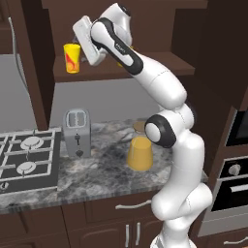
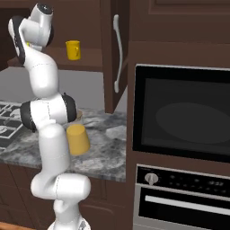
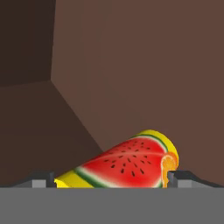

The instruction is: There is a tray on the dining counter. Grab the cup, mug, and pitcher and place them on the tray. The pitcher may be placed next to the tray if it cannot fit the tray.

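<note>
Pincer (image 3: 111, 178) gaped wide around the yellow, watermelon-printed cup (image 3: 127, 165), tips at 3 and 9 o'clock.

1. The rendered pictures are evenly and softly lit, with no single lamp or bright source visible.
2. The dark wood cabinets (image 1: 29, 58) stay dim, and the shelf (image 1: 97, 72) recess is murky.
3. The white arm (image 1: 164, 87) shows mild sheen, not harsh glare.
4. The stone bench (image 1: 101, 169) carries faint, soft shadows beside the toaster (image 1: 76, 131).
5. The microwave door (image 2: 184, 117) gives a dull oval reflection.
6. Edges look slightly coarse and soft; no bending at the borders.
</note>
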### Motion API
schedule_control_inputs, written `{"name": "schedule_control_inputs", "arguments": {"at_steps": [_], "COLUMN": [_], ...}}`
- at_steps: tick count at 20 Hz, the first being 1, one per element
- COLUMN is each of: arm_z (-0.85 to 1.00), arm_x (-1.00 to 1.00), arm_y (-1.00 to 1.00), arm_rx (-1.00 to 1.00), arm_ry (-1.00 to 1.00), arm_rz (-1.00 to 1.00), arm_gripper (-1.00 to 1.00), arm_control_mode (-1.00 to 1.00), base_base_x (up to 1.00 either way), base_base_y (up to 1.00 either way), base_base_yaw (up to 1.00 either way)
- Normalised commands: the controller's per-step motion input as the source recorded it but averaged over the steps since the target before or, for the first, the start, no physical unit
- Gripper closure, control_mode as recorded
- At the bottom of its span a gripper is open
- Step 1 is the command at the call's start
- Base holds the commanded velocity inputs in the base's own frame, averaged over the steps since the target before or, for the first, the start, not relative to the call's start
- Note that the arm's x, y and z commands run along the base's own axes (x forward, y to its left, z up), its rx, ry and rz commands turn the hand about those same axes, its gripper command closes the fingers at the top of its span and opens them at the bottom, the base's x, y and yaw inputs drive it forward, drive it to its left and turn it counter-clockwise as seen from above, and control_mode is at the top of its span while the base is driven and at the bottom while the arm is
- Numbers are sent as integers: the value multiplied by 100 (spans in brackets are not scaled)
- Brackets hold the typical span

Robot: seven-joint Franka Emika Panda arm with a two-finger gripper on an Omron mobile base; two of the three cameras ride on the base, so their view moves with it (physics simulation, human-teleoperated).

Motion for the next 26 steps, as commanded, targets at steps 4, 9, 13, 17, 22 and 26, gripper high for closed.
{"name": "schedule_control_inputs", "arguments": {"at_steps": [4,9,13,17,22,26], "arm_z": [-1,0,0,0,0,0], "arm_x": [-5,0,0,0,-6,-40], "arm_y": [0,0,0,0,0,0], "arm_rx": [0,0,0,0,0,0], "arm_ry": [0,0,0,0,-1,-13], "arm_rz": [1,0,0,0,0,6], "arm_gripper": [-100,-100,-100,-100,-100,-100], "arm_control_mode": [-100,-100,-100,-100,-100,-100], "base_base_x": [0,0,0,0,0,0], "base_base_y": [0,0,0,0,0,0], "base_base_yaw": [0,0,0,0,0,0]}}
